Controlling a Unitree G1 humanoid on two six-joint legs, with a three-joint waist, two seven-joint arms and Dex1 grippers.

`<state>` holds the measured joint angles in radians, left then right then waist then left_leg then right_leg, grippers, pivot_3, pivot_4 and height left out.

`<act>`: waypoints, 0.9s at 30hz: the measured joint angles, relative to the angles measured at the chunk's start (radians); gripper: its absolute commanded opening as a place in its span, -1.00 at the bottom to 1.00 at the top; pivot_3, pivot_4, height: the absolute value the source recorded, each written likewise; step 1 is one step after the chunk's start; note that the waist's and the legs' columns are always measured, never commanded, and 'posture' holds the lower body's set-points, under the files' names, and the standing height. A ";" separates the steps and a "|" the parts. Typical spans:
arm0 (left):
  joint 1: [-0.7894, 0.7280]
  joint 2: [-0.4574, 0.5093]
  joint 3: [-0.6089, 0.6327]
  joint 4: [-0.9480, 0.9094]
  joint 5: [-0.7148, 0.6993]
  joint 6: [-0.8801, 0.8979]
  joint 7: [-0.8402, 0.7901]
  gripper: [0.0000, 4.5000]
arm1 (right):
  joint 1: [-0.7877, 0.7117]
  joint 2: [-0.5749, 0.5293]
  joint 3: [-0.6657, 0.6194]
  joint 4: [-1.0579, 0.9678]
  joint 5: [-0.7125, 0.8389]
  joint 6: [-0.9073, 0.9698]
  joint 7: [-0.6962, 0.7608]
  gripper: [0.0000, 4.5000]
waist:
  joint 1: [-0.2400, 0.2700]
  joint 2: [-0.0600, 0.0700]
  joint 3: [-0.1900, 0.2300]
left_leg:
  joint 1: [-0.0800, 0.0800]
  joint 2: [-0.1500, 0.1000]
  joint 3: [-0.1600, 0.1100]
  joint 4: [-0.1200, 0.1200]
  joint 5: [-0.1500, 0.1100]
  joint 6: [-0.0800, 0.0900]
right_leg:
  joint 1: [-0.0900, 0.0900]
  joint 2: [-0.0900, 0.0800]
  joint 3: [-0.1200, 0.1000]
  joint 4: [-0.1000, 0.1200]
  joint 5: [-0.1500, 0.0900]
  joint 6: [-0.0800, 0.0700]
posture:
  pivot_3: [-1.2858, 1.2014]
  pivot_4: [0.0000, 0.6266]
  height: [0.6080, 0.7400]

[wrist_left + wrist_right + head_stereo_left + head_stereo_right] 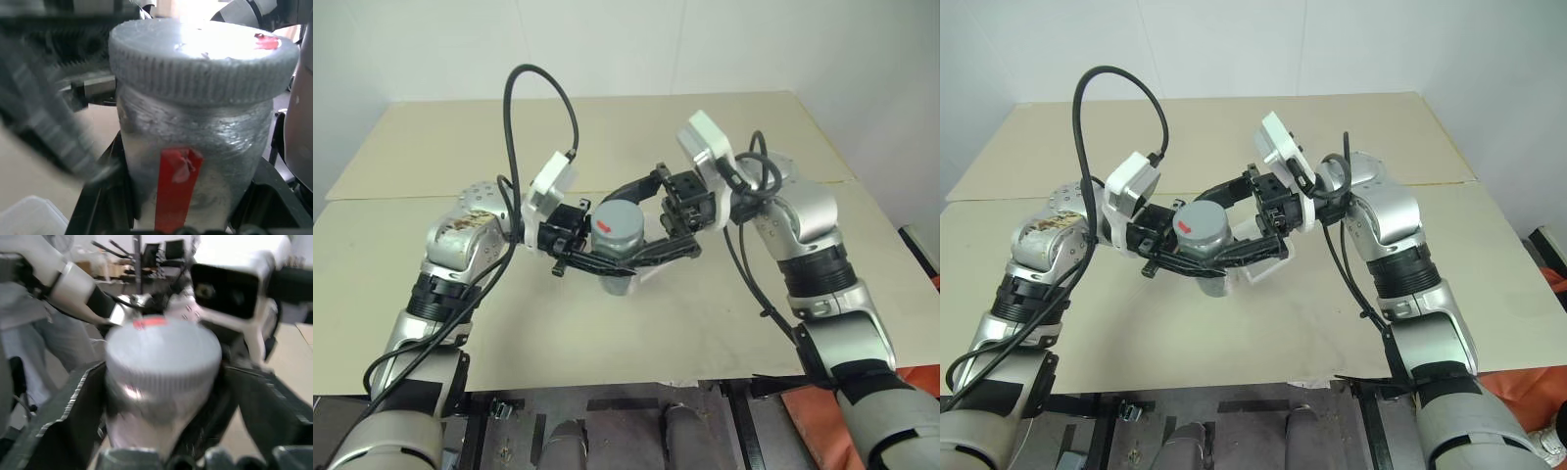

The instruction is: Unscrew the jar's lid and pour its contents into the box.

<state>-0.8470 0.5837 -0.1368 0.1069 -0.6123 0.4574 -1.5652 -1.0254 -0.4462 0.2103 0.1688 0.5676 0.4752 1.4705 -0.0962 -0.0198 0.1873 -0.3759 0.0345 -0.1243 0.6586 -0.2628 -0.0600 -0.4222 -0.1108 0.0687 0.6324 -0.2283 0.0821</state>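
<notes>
Silvery-grey and cylindrical, the jar (619, 235) is held up off the tan table (724, 313), roughly midway between the two arms. Its lid (203, 54) is on, seated square on the mouth with its ribbed edge flush against the body, so the unscrewing looks unfinished and nothing has been poured. The left gripper (597, 262) is clamped tight on the jar's lower body, its black fingers pressed against the sides. The right gripper (646, 217) stands with its jaws spread wide on either side of the lid; in the right wrist view there is a visible gap between each finger and the ribbed edge, so it is bracketing the lid without gripping it. The lid is a flat grey disc with a small red mark on top near its rim, and the jar's body carries a pale label with a red strip running down it. A corner of the clear plastic box (29, 215) shows in the left wrist view, on the table below the jar. The contents are hidden inside. Left to do, as I judge it: close on the lid, twist it off, then tip the jar over the box.
</notes>
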 measured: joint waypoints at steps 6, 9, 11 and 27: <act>0.029 -0.012 0.046 0.030 0.061 -0.043 0.132 -0.14 | 0.134 -0.096 -0.114 -0.192 0.023 0.081 -0.144 1.00 | 0.003 0.000 0.000 | 0.000 0.000 0.000 0.000 0.000 0.000 | 0.000 0.000 0.000 0.000 0.000 0.000 | 0.03 -0.52 1.00; 0.056 -0.016 0.081 0.047 0.076 -0.044 0.202 -0.14 | 0.227 -0.136 -0.191 -0.312 0.048 0.151 -0.265 1.00 | 0.004 0.000 0.000 | 0.000 0.000 0.000 0.000 0.000 0.000 | 0.000 0.000 0.000 0.000 0.000 0.000 | 0.03 -0.52 1.00; 0.069 -0.023 0.085 0.050 0.085 -0.046 0.231 -0.14 | 0.251 -0.149 -0.234 -0.378 0.074 0.210 -0.350 1.00 | 0.002 0.001 0.000 | 0.000 0.000 0.000 0.000 0.000 0.001 | 0.000 0.000 0.001 -0.001 0.000 0.000 | 0.03 -0.52 1.00; 0.046 -0.078 0.051 0.091 0.125 -0.085 0.223 -0.14 | 0.131 0.052 -0.122 -0.493 0.053 0.410 -0.795 1.00 | 0.001 0.001 0.000 | 0.000 0.000 0.000 0.000 0.000 0.001 | 0.000 0.000 0.000 0.000 0.000 0.000 | 0.03 -0.52 1.00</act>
<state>-0.8012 0.5054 -0.0856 0.1981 -0.4876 0.3726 -1.3418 -0.8939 -0.3937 0.0880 -0.3238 0.6203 0.8850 0.6758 -0.0949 -0.0189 0.1878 -0.3759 0.0342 -0.1247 0.6587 -0.2631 -0.0594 -0.4220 -0.1109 0.0689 0.6323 -0.2283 0.0819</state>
